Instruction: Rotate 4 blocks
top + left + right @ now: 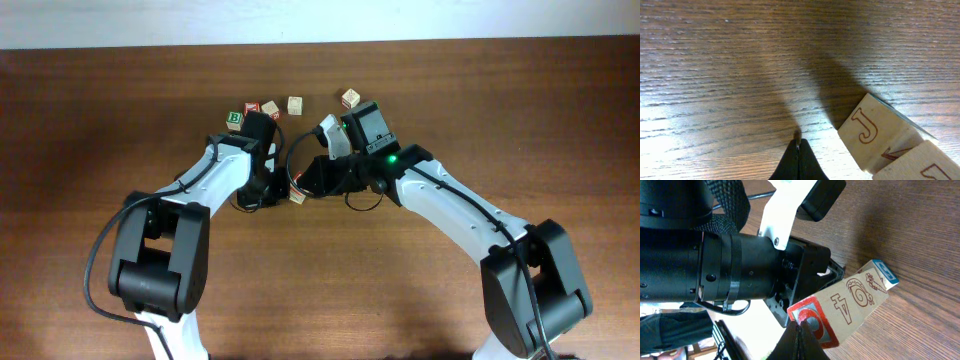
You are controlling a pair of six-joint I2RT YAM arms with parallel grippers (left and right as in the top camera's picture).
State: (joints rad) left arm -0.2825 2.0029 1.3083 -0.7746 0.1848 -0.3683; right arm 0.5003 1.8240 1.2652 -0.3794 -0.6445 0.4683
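Left gripper (798, 152) shut, empty, tips low over table (715, 75), just beside J block (871, 131). Right gripper (801, 330) shut, tips at red-framed block (815, 322); left arm (715, 265) crowding close behind. Pale cube (295, 104) and green-faced cube (234, 118) farther back.

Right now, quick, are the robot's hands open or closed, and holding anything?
Left gripper: closed, holding nothing.
Right gripper: closed, tips at the red-framed block, not gripping it.
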